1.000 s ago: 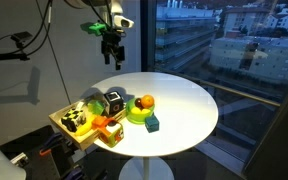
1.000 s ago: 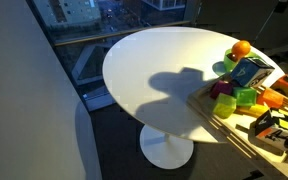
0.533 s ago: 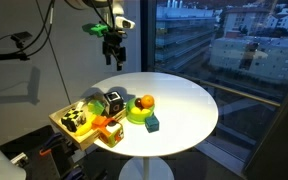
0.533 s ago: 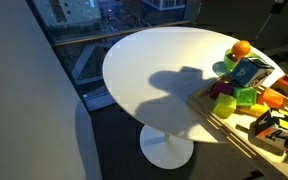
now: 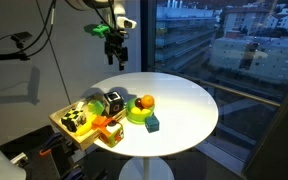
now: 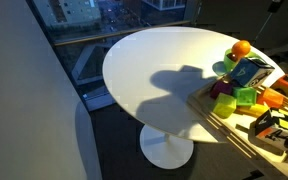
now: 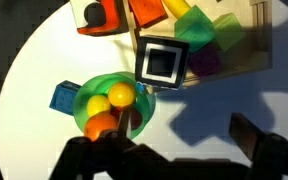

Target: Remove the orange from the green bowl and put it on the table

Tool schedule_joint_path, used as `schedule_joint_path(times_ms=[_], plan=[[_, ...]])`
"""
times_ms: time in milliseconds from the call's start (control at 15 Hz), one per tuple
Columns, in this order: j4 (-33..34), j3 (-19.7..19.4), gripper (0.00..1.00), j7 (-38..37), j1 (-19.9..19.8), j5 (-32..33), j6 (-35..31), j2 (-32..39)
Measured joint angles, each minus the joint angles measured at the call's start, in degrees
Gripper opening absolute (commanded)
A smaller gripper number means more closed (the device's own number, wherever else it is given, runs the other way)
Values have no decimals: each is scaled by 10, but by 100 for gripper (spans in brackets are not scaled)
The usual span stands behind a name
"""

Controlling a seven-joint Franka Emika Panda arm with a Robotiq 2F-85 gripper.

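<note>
The orange (image 5: 146, 102) lies in the green bowl (image 5: 136, 114) with other small fruit on the white round table (image 5: 184, 105). Both also show in an exterior view, the orange (image 6: 241, 47) above the bowl (image 6: 226, 68). In the wrist view the orange (image 7: 101, 125) sits at the bowl's (image 7: 87, 92) lower side beside two yellow balls. My gripper (image 5: 112, 58) hangs high above the table, roughly over the bowl. In the wrist view the gripper (image 7: 169, 150) shows as dark fingers set wide apart, open and empty.
A dark teal cube (image 5: 153, 124) sits on the table next to the bowl. A wooden tray of toys (image 5: 76, 122) stands at the table edge beside the bowl, and also shows in an exterior view (image 6: 254, 120). Windows lie beyond the table.
</note>
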State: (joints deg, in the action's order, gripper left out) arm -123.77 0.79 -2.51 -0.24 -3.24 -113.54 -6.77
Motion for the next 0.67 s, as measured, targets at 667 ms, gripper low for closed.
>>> schedule_joint_path(times_ms=[667], plan=[[73,-28,100,-2,-9,0,-56,75]])
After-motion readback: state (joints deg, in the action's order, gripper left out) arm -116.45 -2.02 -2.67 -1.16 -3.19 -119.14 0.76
